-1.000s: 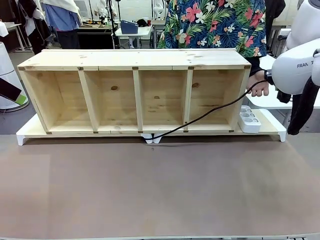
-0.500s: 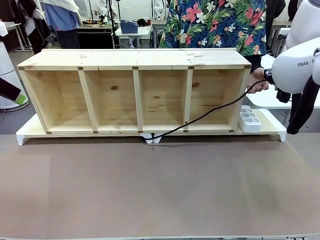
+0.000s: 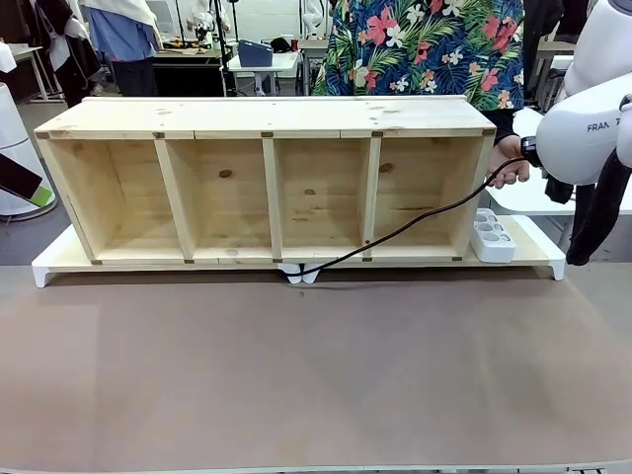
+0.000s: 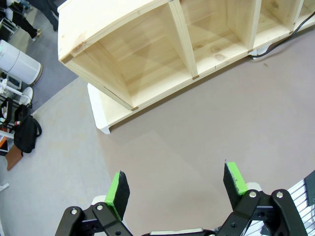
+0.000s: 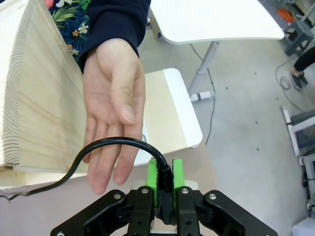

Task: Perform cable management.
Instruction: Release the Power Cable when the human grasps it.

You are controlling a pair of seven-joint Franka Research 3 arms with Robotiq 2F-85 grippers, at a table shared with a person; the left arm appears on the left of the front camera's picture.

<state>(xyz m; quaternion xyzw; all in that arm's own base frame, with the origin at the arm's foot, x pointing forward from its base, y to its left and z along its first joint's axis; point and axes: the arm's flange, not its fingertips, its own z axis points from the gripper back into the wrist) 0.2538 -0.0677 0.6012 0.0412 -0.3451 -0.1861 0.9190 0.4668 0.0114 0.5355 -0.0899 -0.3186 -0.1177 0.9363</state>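
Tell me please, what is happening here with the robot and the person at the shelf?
The right claw is shut on the plug end of the black cable, beside the right end of the wooden shelf. The person's hand is open, palm up, right next to it, as if for a handover. The cable runs down across the shelf front to the white feet under the shelf's middle; the white power strip stands at the shelf's right end. The left claw hangs open over the table.
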